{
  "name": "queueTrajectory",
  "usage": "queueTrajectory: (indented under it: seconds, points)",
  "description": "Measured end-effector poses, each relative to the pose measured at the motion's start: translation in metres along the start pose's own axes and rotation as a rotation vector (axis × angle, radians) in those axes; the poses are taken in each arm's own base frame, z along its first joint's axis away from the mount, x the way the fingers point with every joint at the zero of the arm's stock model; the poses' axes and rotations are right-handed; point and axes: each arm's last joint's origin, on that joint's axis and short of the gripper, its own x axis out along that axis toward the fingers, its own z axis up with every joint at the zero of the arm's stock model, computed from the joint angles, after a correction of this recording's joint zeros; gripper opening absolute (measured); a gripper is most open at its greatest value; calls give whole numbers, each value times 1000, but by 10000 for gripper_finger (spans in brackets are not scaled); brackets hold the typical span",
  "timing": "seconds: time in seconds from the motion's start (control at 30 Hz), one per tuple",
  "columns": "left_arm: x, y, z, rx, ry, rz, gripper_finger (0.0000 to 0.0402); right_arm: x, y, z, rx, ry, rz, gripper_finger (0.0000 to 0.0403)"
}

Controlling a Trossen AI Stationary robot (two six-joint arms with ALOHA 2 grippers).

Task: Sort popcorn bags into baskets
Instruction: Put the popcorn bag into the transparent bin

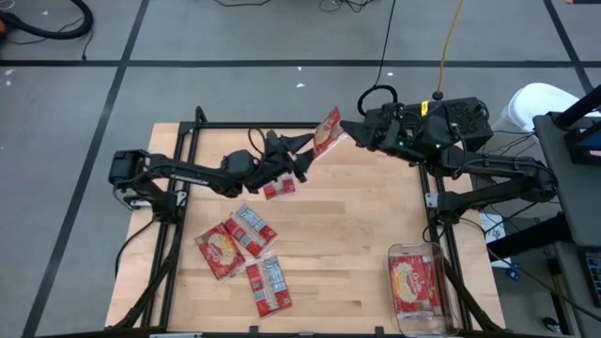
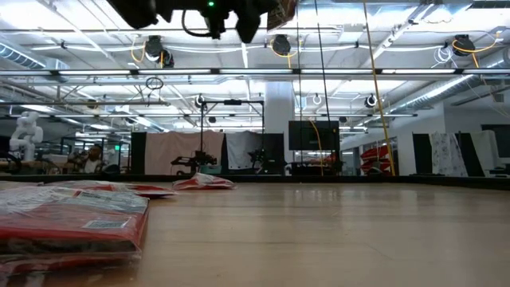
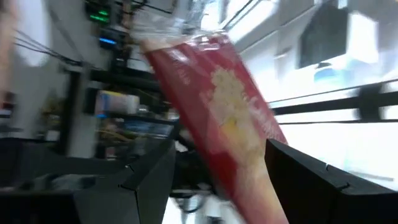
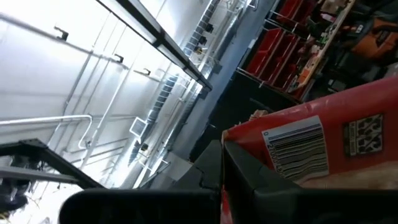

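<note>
One red popcorn bag (image 1: 327, 133) hangs high above the table's far middle, between my two grippers. My right gripper (image 1: 348, 131) is shut on it; in the right wrist view the bag's barcode face (image 4: 311, 146) shows beside the dark fingers. My left gripper (image 1: 303, 153) is open, and the bag's popcorn face (image 3: 230, 118) passes between its two spread fingers. The clear basket (image 1: 441, 282) at the near right holds overlapping bags (image 1: 414, 284). Several more bags lie flat on the wood: one under the left arm (image 1: 279, 187) and three near left (image 1: 246, 253). My right gripper pinches the bag's edge next to the barcode (image 4: 249, 140) between its two shut fingers, coming from the table's right side. The bag is lifted clear and tilted. My left gripper's fingers (image 3: 305, 180) stand on either side of the bag's lower part; I cannot tell whether they touch it.
A black frame rail (image 1: 178, 188) runs around the wooden table top. In the low view a bag (image 2: 72, 215) lies close at the left and another (image 2: 203, 182) farther off. Bare wood (image 1: 357, 235) stretches between the loose bags and the basket.
</note>
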Motion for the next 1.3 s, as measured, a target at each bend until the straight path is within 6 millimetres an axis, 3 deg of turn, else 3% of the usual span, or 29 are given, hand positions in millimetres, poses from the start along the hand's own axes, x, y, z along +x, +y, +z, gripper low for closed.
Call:
queueTrajectory:
  seconds: [0.33, 0.77, 0.9, 1.03, 1.17, 1.3]
  points:
    - [21, 22, -3, -60, 7, -82, 237, 0, 2, -6, -76, 28, 5, 0]
    - [25, 10, 12, 19, -18, -217, 40, -1, 0, -10, -101, 83, -19, 0]
    - [27, 10, 17, 67, -10, -219, 17, -6, 0, -9, -99, 97, -53, 4]
    - [29, 9, 23, 134, 40, -224, 22, -17, 2, -8, -78, 131, -114, 34]
    - [31, 8, 26, 245, 105, -229, 38, -35, 1, -7, 7, 186, -238, 89]
    - [31, 11, 23, 376, 196, -208, 30, -55, -4, -8, 108, 236, -399, 150]
